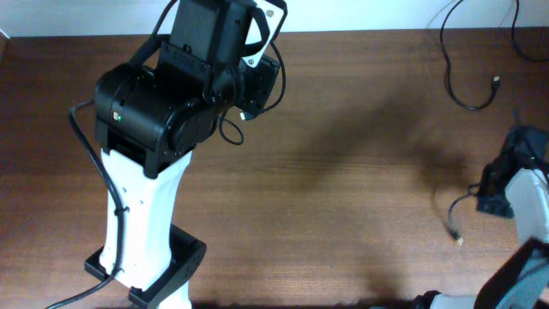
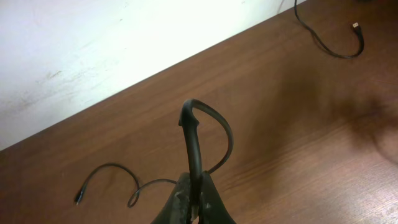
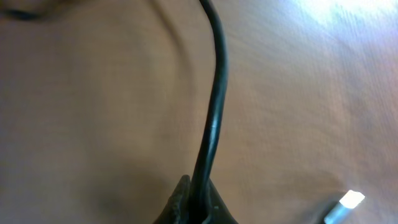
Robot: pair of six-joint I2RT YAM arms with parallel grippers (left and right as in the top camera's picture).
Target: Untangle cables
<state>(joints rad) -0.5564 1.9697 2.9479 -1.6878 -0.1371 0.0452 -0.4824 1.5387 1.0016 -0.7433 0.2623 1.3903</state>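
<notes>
Wooden tabletop (image 1: 343, 189) is seen below. A looped cable (image 2: 194, 140) is clamped in the left gripper (image 2: 194, 190); a second cable (image 3: 214, 112) is pinched by the right gripper (image 3: 198, 196), a plug (image 3: 346, 201) just beside it. Either thin cord could be pulled free by a sharp tug.

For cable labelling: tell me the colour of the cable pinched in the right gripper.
Black cable, clearest in the right wrist view.
</notes>
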